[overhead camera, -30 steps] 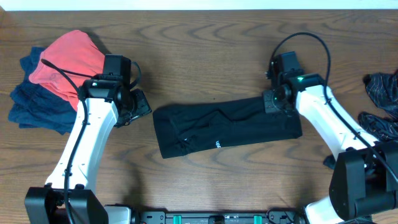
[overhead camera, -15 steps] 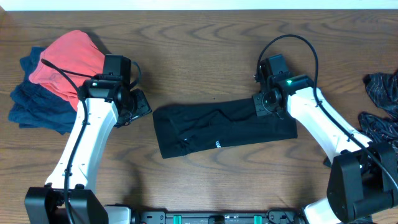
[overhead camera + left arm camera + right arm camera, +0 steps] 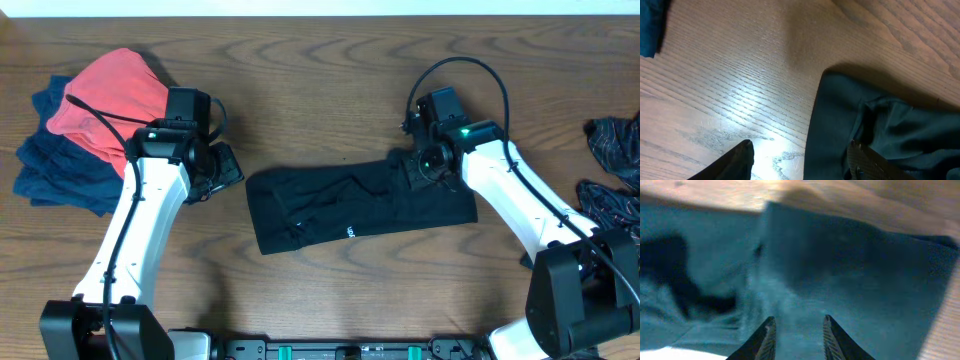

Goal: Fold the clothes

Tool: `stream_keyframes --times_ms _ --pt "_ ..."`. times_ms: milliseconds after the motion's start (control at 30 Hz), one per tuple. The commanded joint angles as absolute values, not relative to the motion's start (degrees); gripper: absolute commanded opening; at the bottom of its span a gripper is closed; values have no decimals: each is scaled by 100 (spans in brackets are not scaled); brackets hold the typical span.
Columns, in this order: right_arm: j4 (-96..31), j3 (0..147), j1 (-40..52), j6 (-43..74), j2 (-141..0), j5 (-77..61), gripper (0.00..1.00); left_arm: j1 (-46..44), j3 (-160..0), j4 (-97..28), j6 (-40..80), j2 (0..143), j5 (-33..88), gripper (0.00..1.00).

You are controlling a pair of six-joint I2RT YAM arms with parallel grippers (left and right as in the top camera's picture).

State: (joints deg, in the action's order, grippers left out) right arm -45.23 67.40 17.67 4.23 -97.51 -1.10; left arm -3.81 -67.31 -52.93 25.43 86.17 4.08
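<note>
Under the right hand (image 3: pixel 410 168) lies the black shirt (image 3: pixel 345 208).

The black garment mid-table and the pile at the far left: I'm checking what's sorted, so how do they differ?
The black garment lies as one long flat strip; the pile is several pieces heaped. The garment is all black; the pile is coral over dark blue. The right gripper is above the garment's right end, far from the pile. Both are soft cloth on the wooden table.

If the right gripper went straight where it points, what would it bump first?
Probably the black shirt: the right gripper points straight at it, though the blur hides how close.
</note>
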Motion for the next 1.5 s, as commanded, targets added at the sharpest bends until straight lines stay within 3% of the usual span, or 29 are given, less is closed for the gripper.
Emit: stream_keyframes --times_ms 0,167,400,733,1000,1200,1467 --pt "-4499 6740 1717 757 -9786 550 31 -355 -6772 -5308 2510 8652 338 62" --pt "-4191 6737 1732 851 -9793 384 34 -355 -6772 -5308 2510 8652 338 62" --pt "-4355 6696 1959 858 -9946 -130 47 -357 -6772 -5336 2510 8652 340 62" --pt "-4525 6650 2473 967 -10302 -281 46 -357 -6772 -5332 2510 8652 338 62" --pt "-4678 6593 2530 1347 -10560 296 36 -357 -6772 -5354 2510 8652 340 62" --pt "-4812 6578 2558 1352 -10608 276 1 -355 -6772 -5352 2510 8652 338 62" --pt "-5398 6578 2556 1358 -10608 279 1 -357 -6772 -5347 2510 8652 340 62"
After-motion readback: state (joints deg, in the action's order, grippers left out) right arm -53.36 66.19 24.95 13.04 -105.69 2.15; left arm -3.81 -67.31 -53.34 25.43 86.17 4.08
